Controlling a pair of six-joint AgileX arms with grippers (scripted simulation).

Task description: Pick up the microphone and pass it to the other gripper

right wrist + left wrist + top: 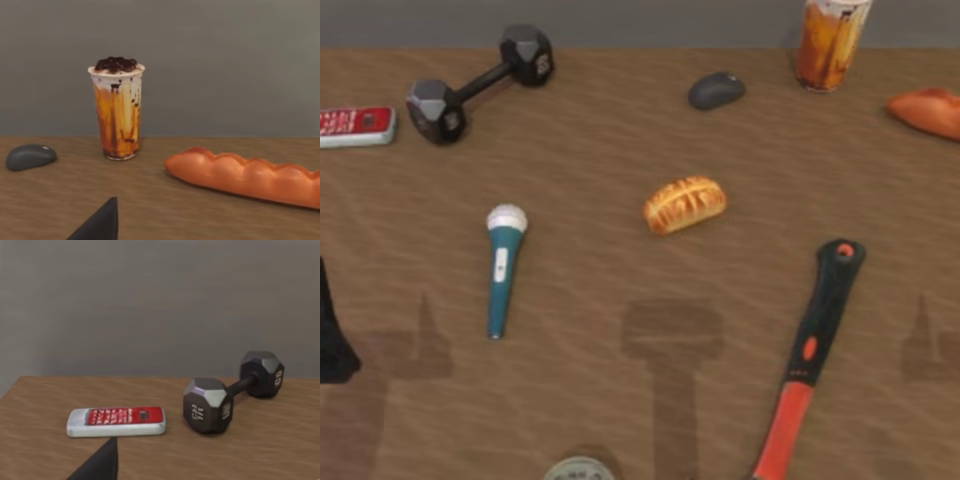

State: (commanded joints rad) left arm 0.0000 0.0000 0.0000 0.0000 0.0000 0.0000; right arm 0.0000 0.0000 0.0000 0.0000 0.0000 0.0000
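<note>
Teal microphone point(503, 268) is lying untouched left of centre — my left gripper point(100, 462) is well to the left of its handle, jaw state I cannot tell, right arm sitting parked.

A brown wooden table point(620, 150) with wavy grain fills the scene. Behind its far edge stands a plain grey wall point(160, 300) — flat, unmarked. Soft shadows fall on the near part of the table — even light elsewhere.

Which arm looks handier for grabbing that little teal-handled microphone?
Probably the left. The teal-handled microphone with the silver mesh head lies on the table's left half, near the black left arm at the left edge; the right arm is out of the top view.
</note>
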